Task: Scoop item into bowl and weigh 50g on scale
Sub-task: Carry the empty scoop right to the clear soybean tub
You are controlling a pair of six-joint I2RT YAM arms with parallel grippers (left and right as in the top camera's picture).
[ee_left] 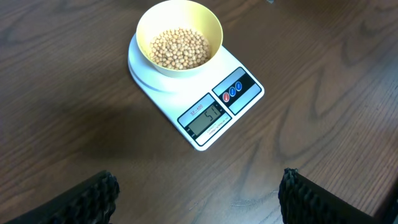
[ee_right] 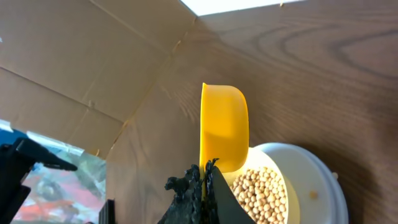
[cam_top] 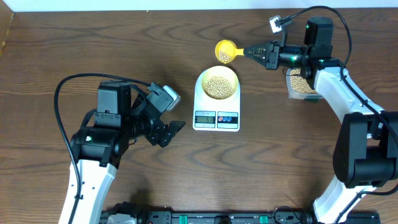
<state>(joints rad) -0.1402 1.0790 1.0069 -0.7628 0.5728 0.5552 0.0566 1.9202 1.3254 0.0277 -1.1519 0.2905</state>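
A pale yellow bowl [cam_top: 217,83] holding beige beans [cam_top: 217,86] sits on the white scale [cam_top: 216,118]. In the left wrist view the bowl [ee_left: 179,25], beans [ee_left: 181,48] and scale [ee_left: 217,115] show; the display reads about 51. My right gripper [cam_top: 254,51] is shut on the handle of a bright yellow scoop [cam_top: 224,51], held up behind the bowl. In the right wrist view the scoop [ee_right: 224,124] is held roughly level near the bowl [ee_right: 286,186], with my right gripper [ee_right: 205,177] below it. My left gripper [cam_top: 169,130] is open and empty, left of the scale.
A clear container [cam_top: 301,84] with beans stands right of the scale, under my right arm. Cardboard edges the table at the far left [cam_top: 5,25]. The table's back edge runs behind the scoop.
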